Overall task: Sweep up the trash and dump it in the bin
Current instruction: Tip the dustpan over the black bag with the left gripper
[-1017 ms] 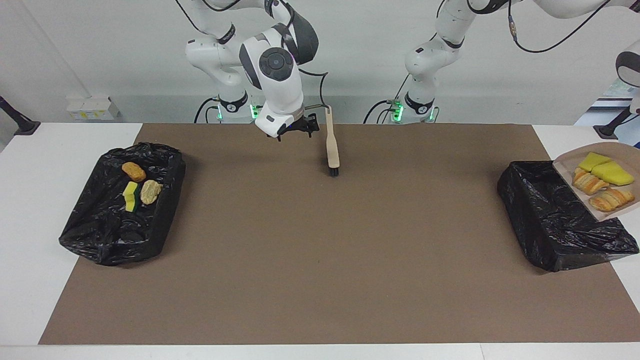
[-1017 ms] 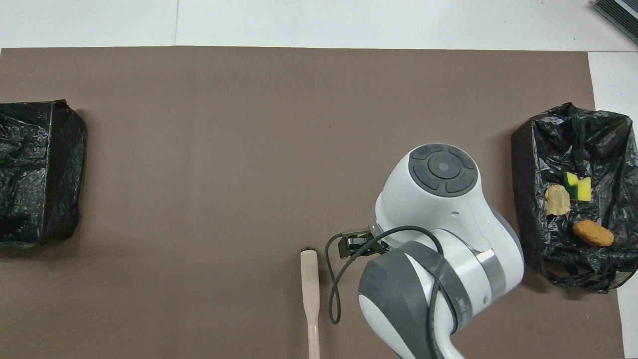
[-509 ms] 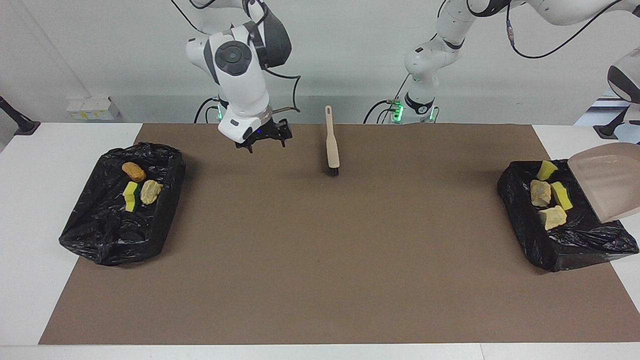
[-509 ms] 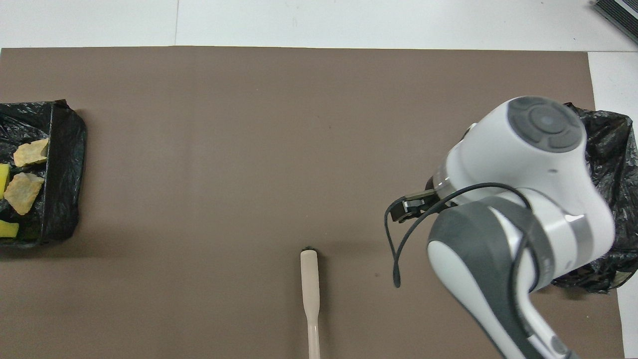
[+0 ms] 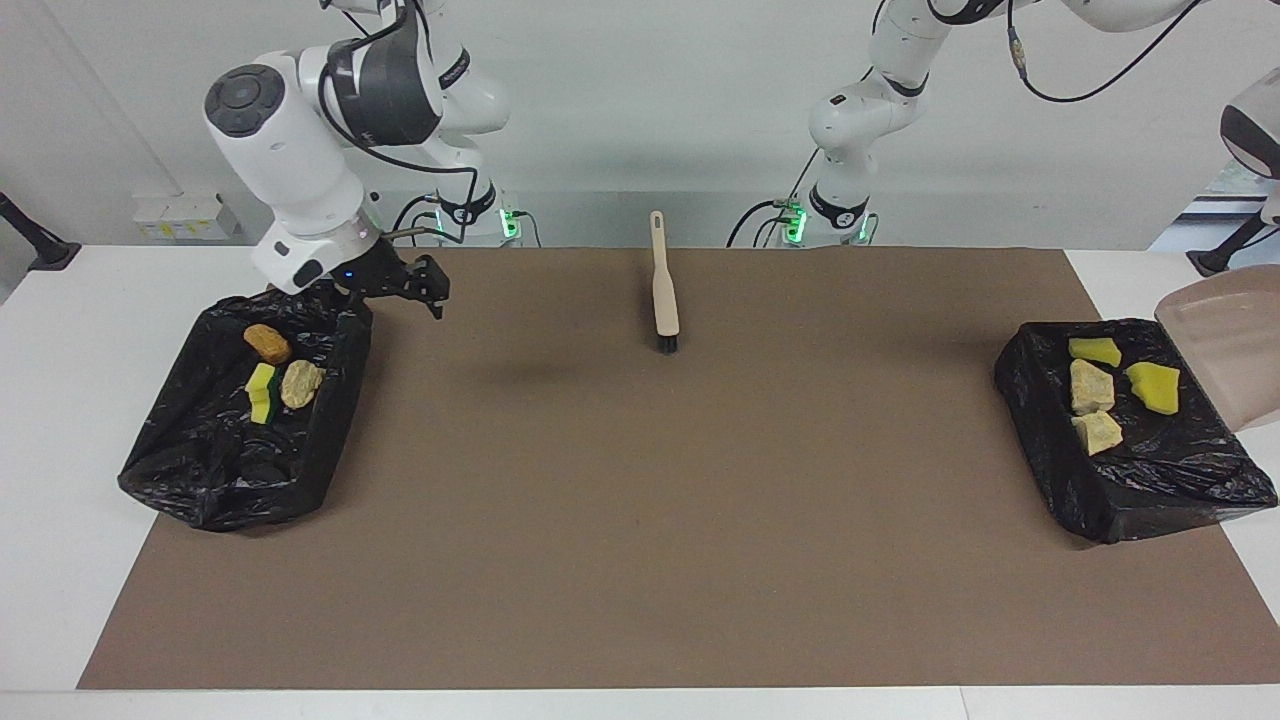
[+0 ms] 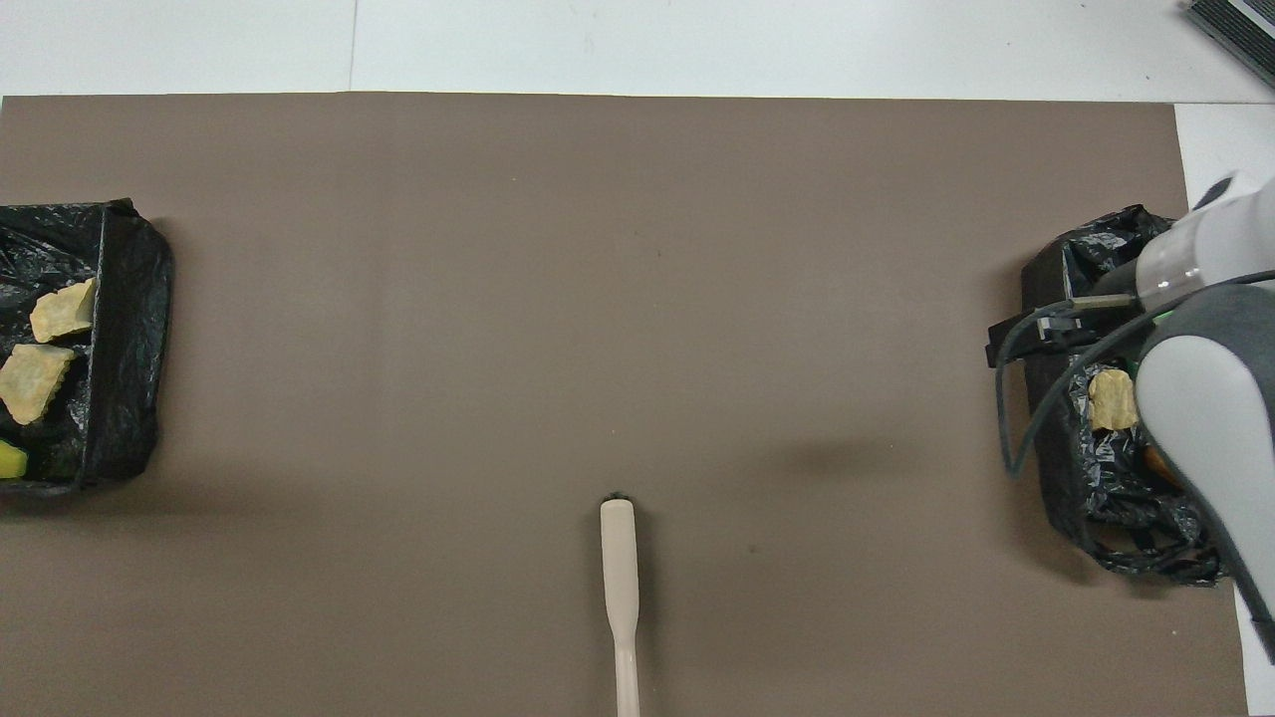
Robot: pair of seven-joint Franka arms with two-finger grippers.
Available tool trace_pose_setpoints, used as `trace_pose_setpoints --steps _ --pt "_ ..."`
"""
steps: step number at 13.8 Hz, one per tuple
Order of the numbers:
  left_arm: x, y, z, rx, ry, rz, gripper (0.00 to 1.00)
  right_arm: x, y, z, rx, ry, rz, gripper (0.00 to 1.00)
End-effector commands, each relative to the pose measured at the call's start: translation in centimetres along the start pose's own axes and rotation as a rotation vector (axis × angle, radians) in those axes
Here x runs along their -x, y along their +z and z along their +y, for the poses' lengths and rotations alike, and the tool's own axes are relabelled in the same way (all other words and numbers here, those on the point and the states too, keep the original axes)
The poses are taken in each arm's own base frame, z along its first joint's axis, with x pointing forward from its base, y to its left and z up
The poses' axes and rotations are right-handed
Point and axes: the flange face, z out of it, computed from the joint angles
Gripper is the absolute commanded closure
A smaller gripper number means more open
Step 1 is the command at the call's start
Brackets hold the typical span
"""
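Tabletop (image 5: 640, 600): swept bare. Two bins (image 5: 240, 410), one per end, catch the trash (image 5: 1095, 385): four bits under the tipped dustpan (image 5: 1225, 355), three at the right arm's end. Brush (image 5: 663, 290): parked near the robots. Right gripper (image 5: 415, 285): open, empty, over its bin's rim. Left gripper: unseen, closed.

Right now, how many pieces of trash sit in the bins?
7. Three in the black-bagged bin at the right arm's end. Four in the other. More may be hidden.
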Motion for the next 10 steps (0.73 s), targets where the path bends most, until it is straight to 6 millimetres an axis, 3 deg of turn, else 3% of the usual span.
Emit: trace_pose_setpoints --steps 1,4,6,7,10 --pt "-3.1 -2.9 -0.6 0.021 -0.034 0.126 1.0 0.2 -3.4 2.9 0.037 0.028 0.022 0.0" --pt "-8.5 -5.6 -1.8 0.076 -0.158 0.369 1.0 1.9 -6.7 2.9 0.067 0.03 -0.014 0.0" --pt "-14.0 -8.5 -2.8 0.112 -0.241 0.403 1.0 3.7 -9.3 3.1 0.066 0.037 0.012 0.0" --pt "-17.0 -9.9 -3.2 0.133 -0.302 0.437 1.0 4.7 -9.8 2.7 0.063 0.038 0.022 0.0" --pt "-25.1 -13.1 -4.0 0.251 -0.54 0.542 1.0 4.9 -10.0 2.1 0.054 0.056 0.032 0.0"
